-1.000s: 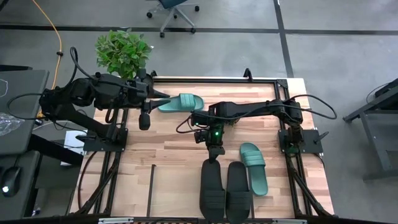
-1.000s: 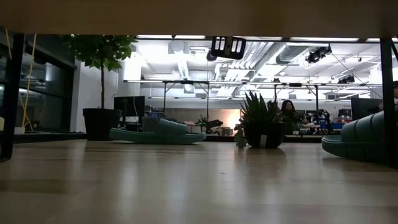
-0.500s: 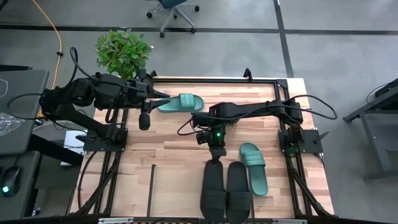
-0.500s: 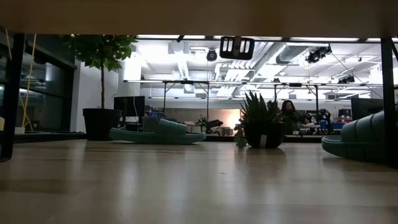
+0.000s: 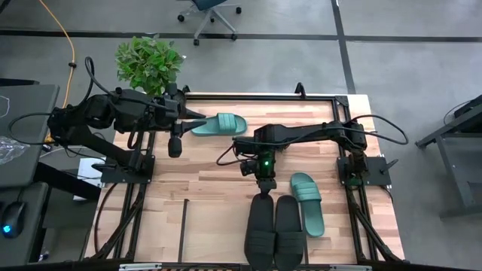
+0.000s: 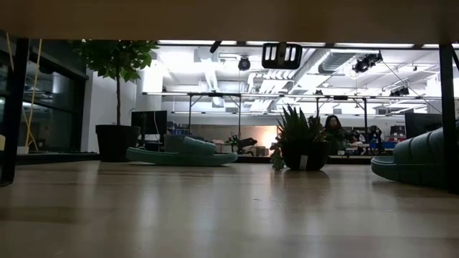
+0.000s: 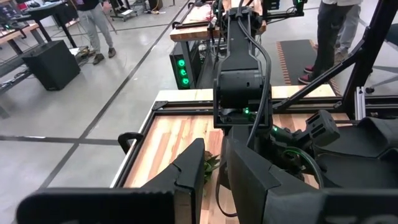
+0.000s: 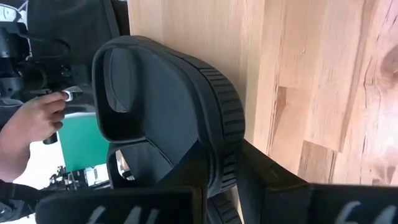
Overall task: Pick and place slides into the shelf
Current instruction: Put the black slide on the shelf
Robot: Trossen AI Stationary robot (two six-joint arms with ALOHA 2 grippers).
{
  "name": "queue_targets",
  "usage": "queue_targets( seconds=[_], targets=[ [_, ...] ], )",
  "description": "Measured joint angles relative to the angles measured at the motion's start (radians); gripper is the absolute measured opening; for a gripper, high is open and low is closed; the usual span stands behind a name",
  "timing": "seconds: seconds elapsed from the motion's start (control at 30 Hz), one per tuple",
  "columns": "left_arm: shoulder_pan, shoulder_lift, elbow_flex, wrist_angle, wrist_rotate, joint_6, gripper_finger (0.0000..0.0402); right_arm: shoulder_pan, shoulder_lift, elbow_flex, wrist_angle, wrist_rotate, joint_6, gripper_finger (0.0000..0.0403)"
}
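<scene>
A black slide (image 5: 260, 229), matte rubber with a ribbed sole edge, hangs by its rim from the right gripper (image 5: 263, 188), whose jaws pinch it narrowly near the table's near middle. Just right of it lies the second black slide (image 5: 289, 223), then a teal slide (image 5: 308, 202). Another teal slide (image 5: 220, 124) rests at the far edge, beside the left gripper (image 5: 197, 116), jaws nearly closed on nothing. A leafy potted plant (image 5: 148, 63) stands far left, off the pale plank table (image 5: 203, 181).
</scene>
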State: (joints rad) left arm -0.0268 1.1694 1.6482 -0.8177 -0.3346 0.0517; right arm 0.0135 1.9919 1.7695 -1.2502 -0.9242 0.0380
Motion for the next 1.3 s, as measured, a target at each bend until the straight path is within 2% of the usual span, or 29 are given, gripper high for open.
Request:
queue_targets(
  seconds=[0.23, 0.43, 0.73, 1.1, 1.3],
  targets=[
    [0.0, 0.0, 0.0, 0.0, 0.003, -0.005, 0.0058, 0.0, 0.0, 0.0, -0.002, 0.0, -0.011, 0.0038],
    [0.0, 0.0, 0.0, 0.0, 0.004, -0.005, 0.0058, 0.0, 0.0, 0.0, -0.006, 0.012, -0.013, 0.0073],
    [0.0, 0.0, 0.0, 0.0, 0.006, -0.005, 0.0058, 0.0, 0.0, 0.0, -0.012, 0.094, -0.018, 0.0111],
    [0.0, 0.0, 0.0, -0.002, 0.006, -0.005, 0.0058, -0.014, 0.0, 0.0, -0.01, 0.111, -0.02, 0.0126],
    [0.0, 0.0, 0.0, -0.002, 0.011, -0.005, 0.0058, -0.02, 0.0, 0.0, -0.01, 0.071, -0.02, 0.0126]
  ],
)
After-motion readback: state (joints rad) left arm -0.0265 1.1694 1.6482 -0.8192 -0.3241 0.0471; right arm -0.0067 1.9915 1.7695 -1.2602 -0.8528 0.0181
